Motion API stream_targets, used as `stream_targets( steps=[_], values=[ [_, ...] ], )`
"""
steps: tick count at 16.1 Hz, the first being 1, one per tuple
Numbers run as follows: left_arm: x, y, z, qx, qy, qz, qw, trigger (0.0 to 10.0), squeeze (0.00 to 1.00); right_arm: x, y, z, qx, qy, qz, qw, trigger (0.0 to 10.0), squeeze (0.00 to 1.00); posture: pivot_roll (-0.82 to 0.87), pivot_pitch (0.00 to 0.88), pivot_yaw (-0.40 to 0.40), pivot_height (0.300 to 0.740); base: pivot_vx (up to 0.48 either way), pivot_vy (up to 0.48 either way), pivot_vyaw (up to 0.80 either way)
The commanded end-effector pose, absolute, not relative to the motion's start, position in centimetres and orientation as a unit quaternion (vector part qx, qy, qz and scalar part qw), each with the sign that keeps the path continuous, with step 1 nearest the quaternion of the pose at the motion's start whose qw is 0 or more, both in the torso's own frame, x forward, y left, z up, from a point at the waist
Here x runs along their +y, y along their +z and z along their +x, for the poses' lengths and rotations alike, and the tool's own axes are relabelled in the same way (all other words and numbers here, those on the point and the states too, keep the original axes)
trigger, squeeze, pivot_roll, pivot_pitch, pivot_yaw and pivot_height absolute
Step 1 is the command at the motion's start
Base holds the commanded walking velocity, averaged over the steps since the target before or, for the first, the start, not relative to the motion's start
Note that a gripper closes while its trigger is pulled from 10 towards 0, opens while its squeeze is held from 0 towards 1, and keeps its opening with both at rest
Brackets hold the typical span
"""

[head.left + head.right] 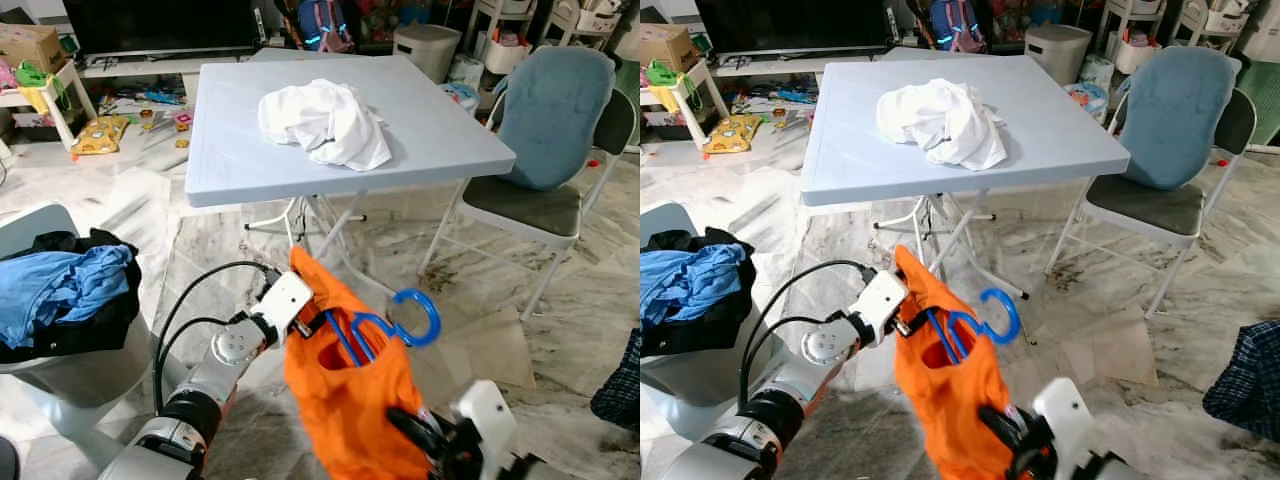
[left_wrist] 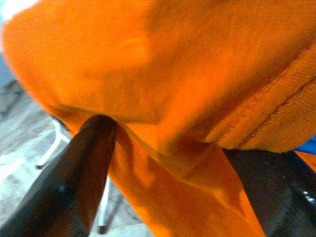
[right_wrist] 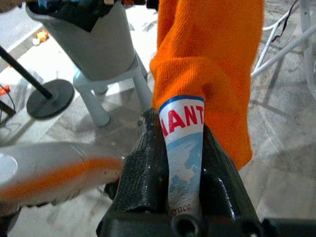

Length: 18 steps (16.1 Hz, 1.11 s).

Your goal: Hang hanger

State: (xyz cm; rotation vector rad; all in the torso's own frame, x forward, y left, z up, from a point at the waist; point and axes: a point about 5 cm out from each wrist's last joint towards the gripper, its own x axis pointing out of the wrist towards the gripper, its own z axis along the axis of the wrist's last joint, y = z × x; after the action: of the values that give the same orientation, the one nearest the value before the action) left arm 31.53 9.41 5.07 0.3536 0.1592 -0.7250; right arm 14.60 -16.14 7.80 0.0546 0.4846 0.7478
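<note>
An orange shirt hangs in front of me above the marble floor. A blue hanger sits inside it, and its hook sticks out of the neck opening to the right. My left gripper is open at the shirt's upper left edge by the neck. In the left wrist view the orange cloth is bunched between the black fingers. My right gripper is lower down. In the right wrist view it is shut on a white and blue printed patch of the shirt.
A light blue folding table stands just ahead with a white garment on it. A chair with a blue cushion is at the right. A grey basket of blue and black clothes stands at my left. Dark checked cloth lies far right.
</note>
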Motion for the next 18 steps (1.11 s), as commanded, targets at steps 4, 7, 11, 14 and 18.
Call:
stream_targets(
  steps=[4, 7, 11, 14, 18],
  values=[
    [8.8, 5.7, 31.6, 0.06, -0.376, 0.149, 0.913, 0.0, 0.0, -16.1, 8.4, 14.6, 0.234, 0.38, 0.027, 0.894, 10.0, 0.0, -0.01, 0.0, -0.014, 0.74, 0.0, 0.0, 0.0],
    [8.3, 5.8, 31.3, 0.053, -0.398, 0.125, 0.907, 0.0, 0.0, -16.4, 7.7, 14.6, 0.253, 0.376, 0.007, 0.891, 10.0, 0.0, -0.01, 0.0, -0.016, 0.74, 0.0, 0.0, 0.0],
    [8.3, 5.4, 31.0, 0.063, -0.405, 0.124, 0.904, 0.0, 0.0, -16.3, 7.8, 14.3, 0.257, 0.385, 0.01, 0.886, 10.0, 0.0, -0.02, 0.0, -0.015, 0.74, 0.0, 0.0, 0.0],
    [8.2, 5.3, 31.0, 0.066, -0.407, 0.127, 0.902, 0.0, 0.0, -17.2, 7.6, 13.8, 0.275, 0.379, -0.006, 0.884, 10.0, 0.0, -0.03, 0.0, -0.016, 0.74, 0.0, 0.0, 0.0],
    [7.7, 5.2, 30.6, 0.068, -0.433, 0.112, 0.892, 0.0, 0.0, -18.0, 7.4, 14.5, 0.274, 0.354, -0.044, 0.893, 10.0, 0.0, -0.03, 0.0, -0.018, 0.74, 0.0, 0.0, 0.0]
  ],
)
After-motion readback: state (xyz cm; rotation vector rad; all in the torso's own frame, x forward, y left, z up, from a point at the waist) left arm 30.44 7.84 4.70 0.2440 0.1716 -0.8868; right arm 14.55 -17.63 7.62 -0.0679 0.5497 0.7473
